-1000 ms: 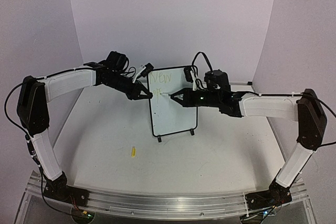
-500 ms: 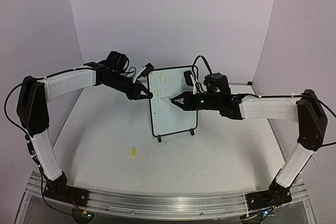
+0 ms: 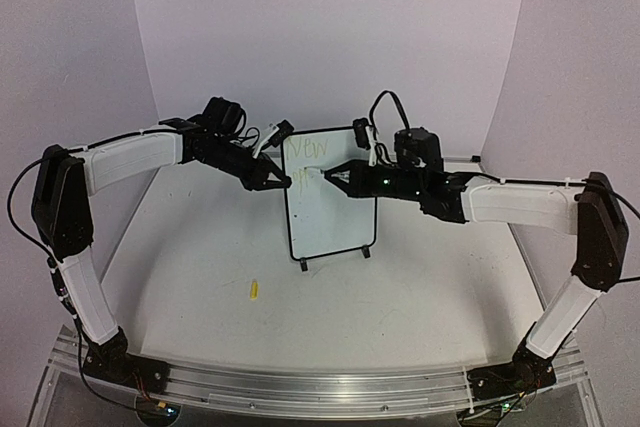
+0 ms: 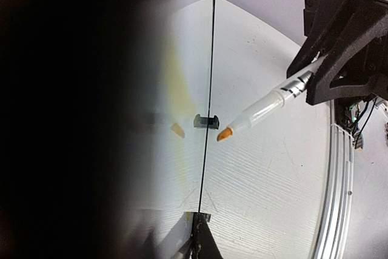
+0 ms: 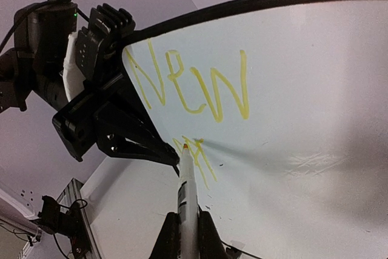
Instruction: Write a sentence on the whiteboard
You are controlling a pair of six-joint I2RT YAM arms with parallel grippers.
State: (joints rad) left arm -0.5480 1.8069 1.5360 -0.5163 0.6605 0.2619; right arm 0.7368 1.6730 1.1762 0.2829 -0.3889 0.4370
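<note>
The right claw (image 3: 340,177) is clamping the slim white marker with the orange-yellow tip (image 5: 187,195) by its barrel. It is holding that tip just in front of the small upright white whiteboard with the thin black frame and two black feet (image 3: 330,222), which is standing on the white surface (image 3: 200,247) between the two arms. The left claw (image 3: 283,182) is looking pinched shut on the whiteboard's left edge, bracing it. The faint yellow-green handwritten sentence (image 5: 194,86) is sitting in the whiteboard's top left corner: "New" is reading clearly, and a few strokes of a second line are showing beneath it, right by the tip.

The main risk, I am judging, is coming from pressure. The whiteboard is resting only on its feet, so a hard push from the marker could be tipping it backwards or twisting it in the left claw's hold, smearing the strokes. Too light a touch is risking the opposite: the ink is looking pale, and gaps would be leaving letters unreadable. The two claws are also sitting very near each other at that edge, so a leftward stroke could be knocking them together
</note>
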